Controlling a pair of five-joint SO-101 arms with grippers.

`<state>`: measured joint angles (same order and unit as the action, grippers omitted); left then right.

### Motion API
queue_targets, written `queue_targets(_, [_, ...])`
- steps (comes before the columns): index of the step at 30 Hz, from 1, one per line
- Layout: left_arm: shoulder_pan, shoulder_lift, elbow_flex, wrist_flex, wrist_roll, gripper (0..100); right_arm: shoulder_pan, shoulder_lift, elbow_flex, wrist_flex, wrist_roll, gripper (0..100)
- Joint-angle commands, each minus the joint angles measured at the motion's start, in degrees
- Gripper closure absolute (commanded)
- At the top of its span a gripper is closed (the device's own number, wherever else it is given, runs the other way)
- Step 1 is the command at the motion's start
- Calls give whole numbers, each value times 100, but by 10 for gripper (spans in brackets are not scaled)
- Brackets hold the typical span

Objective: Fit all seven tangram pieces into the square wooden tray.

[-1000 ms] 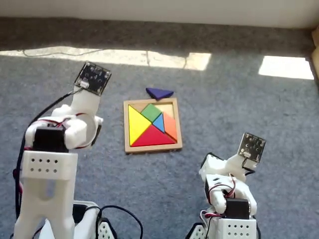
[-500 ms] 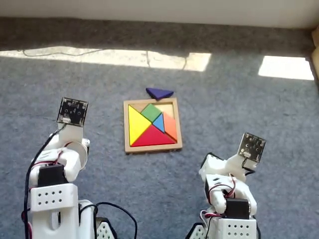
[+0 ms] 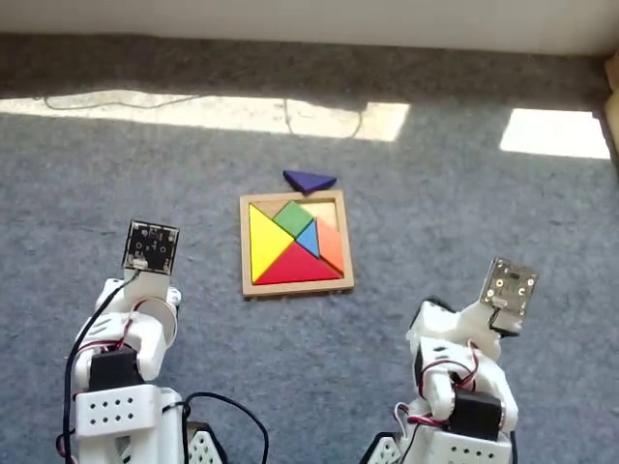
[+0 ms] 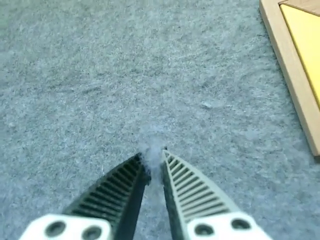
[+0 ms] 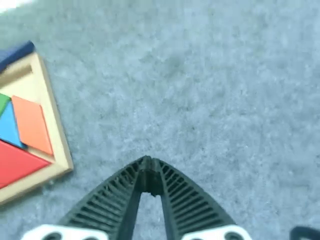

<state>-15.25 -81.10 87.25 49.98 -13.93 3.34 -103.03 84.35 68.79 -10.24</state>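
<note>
The square wooden tray lies mid-carpet holding a yellow triangle, a red triangle, a green piece, a blue triangle and an orange parallelogram. Bare wood shows at its far right corner. A purple triangle lies on the carpet just beyond the tray's far edge. My left gripper is shut and empty over bare carpet, left of the tray rim. My right gripper is shut and empty, right of the tray; the orange parallelogram and purple triangle show there.
Grey carpet surrounds the tray. The left arm and the right arm are folded back near their bases at the front. A thin cable lies along the sunlit strip at the far side.
The left arm has pulled back from beside the tray's left side toward its base and lowered. The right arm has shifted slightly right and back. The pieces stay put.
</note>
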Motion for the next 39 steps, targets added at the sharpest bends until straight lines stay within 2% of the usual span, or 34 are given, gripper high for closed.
queue_targets(1, [-31,-295,40,-105,53,948,-189,857,-1086,-321,18,994])
queue_targets(9, [-31,-505,163,-105,53,948,-611,4804,-4084,-374,53,993])
queue_targets(15, [-31,-523,163,-105,53,947,-1288,6932,-5648,-602,193,993])
queue_targets(20, [-31,-523,171,-105,44,947,-1886,8040,-6185,-1174,2092,993])
queue_targets(22, [-31,-523,171,-105,35,947,-2132,8418,-6229,-1525,2593,993])
queue_targets(27, [-31,-523,251,-123,18,947,-2615,9226,-6378,-2193,2664,977])
queue_targets(32, [-40,-523,259,-97,18,947,-2976,9798,-6862,-2202,2646,791])
queue_targets(34, [-40,-523,268,-88,18,947,-3125,10009,-7073,-2202,2646,746])
queue_targets(39, [-48,-523,303,35,9,947,-3495,10668,-7618,-2229,2646,745])
